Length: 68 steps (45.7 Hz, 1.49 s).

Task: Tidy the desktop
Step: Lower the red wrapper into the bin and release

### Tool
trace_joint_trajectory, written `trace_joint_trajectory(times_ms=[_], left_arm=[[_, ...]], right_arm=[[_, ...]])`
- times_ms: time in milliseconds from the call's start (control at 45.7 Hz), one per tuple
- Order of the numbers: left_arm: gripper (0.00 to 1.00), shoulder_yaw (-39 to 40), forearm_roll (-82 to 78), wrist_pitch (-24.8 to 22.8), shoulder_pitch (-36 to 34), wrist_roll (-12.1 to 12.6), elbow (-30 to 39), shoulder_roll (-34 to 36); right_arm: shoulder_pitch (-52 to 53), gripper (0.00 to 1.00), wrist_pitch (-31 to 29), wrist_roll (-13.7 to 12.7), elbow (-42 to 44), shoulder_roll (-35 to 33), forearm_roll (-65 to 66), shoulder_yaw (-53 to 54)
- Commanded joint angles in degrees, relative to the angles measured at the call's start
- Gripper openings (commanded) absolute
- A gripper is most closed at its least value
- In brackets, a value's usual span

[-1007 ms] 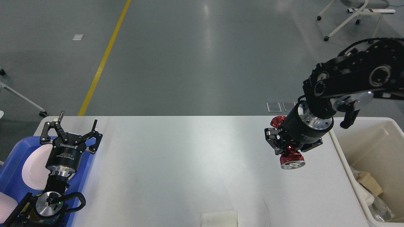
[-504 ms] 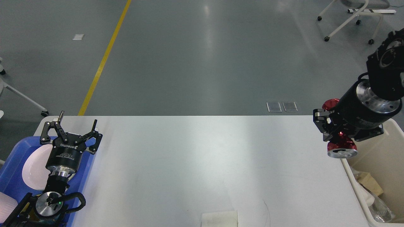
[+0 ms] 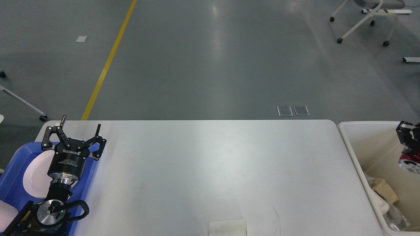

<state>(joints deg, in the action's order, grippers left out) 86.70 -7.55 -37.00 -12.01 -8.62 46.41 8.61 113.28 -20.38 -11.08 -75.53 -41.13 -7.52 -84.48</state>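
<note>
— What matters for the drop?

— My right jaws are clamped on a crushed red can at the view's right edge, above the cream bin. I judge the release should come only with the can well inside the rim, low enough not to bounce out over the scraps below.

— And the left?

— My left jaws are spread wide and hold nothing, above the far corner of the blue tray, with a white plate below them.

— Where's the worktop?

— The worktop lies between both jaws, left of the right pair. A white paper rests at its near edge.
</note>
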Motion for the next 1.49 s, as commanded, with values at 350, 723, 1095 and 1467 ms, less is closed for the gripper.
trace_joint_trajectory(times_ms=[350, 723, 1095, 1467], left_arm=[[0.96, -0.04, 0.0, 0.0, -0.03, 0.01, 0.0, 0.0], [0.96, 0.05, 0.0, 0.0, -0.03, 0.01, 0.0, 0.0], [0.96, -0.04, 0.0, 0.0, -0.03, 0.01, 0.0, 0.0], [0.96, -0.04, 0.0, 0.0, -0.03, 0.01, 0.0, 0.0]], right_arm=[[-54.29, 0.0, 10.09, 0.01, 38.59, -0.19, 4.0, 35.51], [-75.66, 0.0, 24.06, 0.1, 66.02, 18.0, 3.21, 40.71], [-80.06, 0.0, 26.79, 0.1, 69.02, 22.93, 3.13, 40.71], [-80.15, 1.0, 31.36, 0.1, 69.02, 22.85, 3.13, 40.36]])
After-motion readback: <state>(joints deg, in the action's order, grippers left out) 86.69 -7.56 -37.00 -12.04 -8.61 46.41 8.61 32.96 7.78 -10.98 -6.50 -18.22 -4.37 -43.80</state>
